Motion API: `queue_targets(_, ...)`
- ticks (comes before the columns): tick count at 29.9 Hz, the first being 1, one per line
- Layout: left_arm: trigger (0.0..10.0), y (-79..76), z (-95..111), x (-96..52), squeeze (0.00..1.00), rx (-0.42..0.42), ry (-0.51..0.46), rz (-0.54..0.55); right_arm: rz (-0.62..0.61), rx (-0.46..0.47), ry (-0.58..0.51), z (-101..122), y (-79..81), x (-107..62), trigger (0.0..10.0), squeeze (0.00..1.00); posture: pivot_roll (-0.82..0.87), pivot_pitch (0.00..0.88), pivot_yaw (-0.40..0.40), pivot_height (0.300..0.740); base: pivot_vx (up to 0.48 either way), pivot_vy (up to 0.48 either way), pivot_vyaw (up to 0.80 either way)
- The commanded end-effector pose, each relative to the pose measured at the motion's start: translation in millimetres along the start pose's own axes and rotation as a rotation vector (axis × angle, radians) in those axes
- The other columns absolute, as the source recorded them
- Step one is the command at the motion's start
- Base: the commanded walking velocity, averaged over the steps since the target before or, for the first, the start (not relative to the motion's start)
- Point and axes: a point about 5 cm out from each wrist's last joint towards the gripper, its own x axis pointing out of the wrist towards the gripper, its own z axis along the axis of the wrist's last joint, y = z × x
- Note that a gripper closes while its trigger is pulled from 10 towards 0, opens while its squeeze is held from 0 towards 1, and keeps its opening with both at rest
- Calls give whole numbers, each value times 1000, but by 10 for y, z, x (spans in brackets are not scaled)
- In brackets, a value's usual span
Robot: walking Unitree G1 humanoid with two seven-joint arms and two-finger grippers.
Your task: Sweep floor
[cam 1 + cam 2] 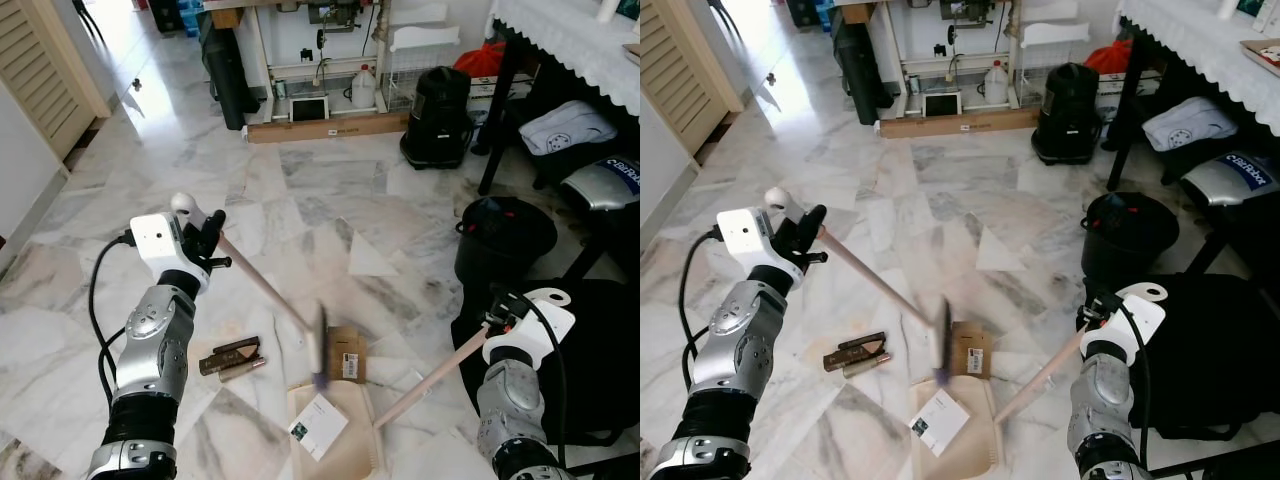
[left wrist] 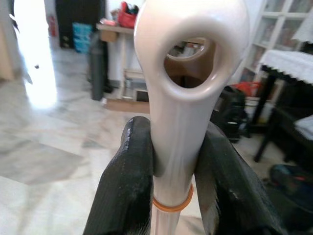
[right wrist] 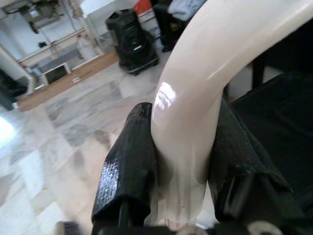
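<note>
My left gripper (image 1: 208,238) is shut on the cream top of a broom handle (image 2: 188,73), just below its hanging hole. The handle slants down to the right to the blurred brush head (image 1: 319,348) on the marble floor. My right gripper (image 1: 500,322) is shut on the curved cream grip (image 3: 195,98) of a long-handled dustpan (image 1: 345,450), whose tan pan lies flat just in front of the brush. A white card (image 1: 318,425) rests on the pan. A brown cardboard piece (image 1: 347,353) lies at the brush head, and brown sticks (image 1: 230,358) lie to its left.
A black bucket (image 1: 505,235) stands on the right, with a black bag (image 1: 590,350) beside my right arm. Further back are a black vacuum cleaner, a table with a lace cloth (image 1: 570,40), a wooden plank (image 1: 330,127) and a louvred door (image 1: 40,70) at the left.
</note>
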Motion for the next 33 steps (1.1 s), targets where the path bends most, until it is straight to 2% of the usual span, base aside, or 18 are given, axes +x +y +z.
queue_targets(1,10000,38,172,4,0,45,-86,13,20,91,-19,70,107,47,10000,0,1,0,59,740,0,0,0)
queue_targets(4,10000,59,204,1,0,66,-103,24,38,130,-6,57,125,47,10000,0,2,0,56,740,0,0,0)
queue_targets(5,10000,105,227,0,0,90,-115,45,40,179,11,40,130,49,10000,0,7,0,50,740,0,0,0)
queue_targets(8,10000,128,232,2,0,115,-116,50,27,241,22,34,119,58,10000,0,8,0,49,740,0,0,0)
queue_targets(16,10000,117,167,-55,0,154,-96,45,76,74,-50,158,152,83,10000,0,1,0,41,740,0,0,0)
queue_targets(19,10000,173,245,-82,0,160,-130,78,83,74,-63,189,155,89,10000,0,3,0,35,740,0,0,0)
queue_targets(21,10000,198,320,-83,0,191,-155,80,85,37,-76,215,147,95,10000,0,7,0,30,740,0,0,0)
queue_targets(24,10000,168,358,-84,0,216,-162,54,81,16,-81,219,147,96,10000,0,12,0,28,740,0,0,0)
queue_targets(26,10000,116,290,-105,0,247,-123,7,78,13,-84,221,157,94,10000,0,13,0,28,740,0,0,0)
queue_targets(28,10000,93,231,-125,0,232,-92,-13,76,13,-88,227,162,93,10000,0,13,0,28,740,0,0,0)
queue_targets(30,10000,28,72,-195,0,226,-13,-68,72,18,-99,256,168,103,10000,0,6,0,31,740,0,0,0)
queue_targets(33,10000,-23,-36,-258,0,219,31,-105,68,19,-110,283,171,112,10000,0,2,0,34,740,0,0,0)
